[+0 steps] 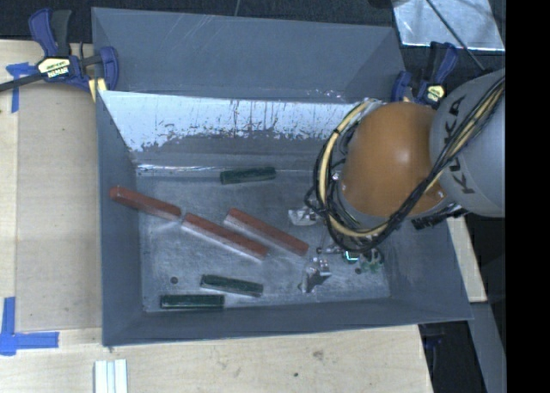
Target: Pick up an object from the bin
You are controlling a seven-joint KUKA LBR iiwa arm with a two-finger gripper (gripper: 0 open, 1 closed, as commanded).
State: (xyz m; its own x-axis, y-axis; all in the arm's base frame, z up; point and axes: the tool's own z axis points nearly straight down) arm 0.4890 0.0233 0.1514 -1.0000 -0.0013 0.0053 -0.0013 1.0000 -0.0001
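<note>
Hanging low at the right of the grey metal bin [120, 236], the tool [314, 254] has nothing lifted; its opening I cannot tell. A reddish-brown flat stick [265, 231] lies just left of it, and a dark green rod [232, 285] nearer. Grasp and lift are not yet done.

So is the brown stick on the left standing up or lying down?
Lying down. The brown stick lies with its left end up on the bin's side wall, its whole length showing, slanted.

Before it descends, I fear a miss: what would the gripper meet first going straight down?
Likely the bare bin floor; the gripper sits just past the nearest reddish stick, though depth is unclear.
</note>
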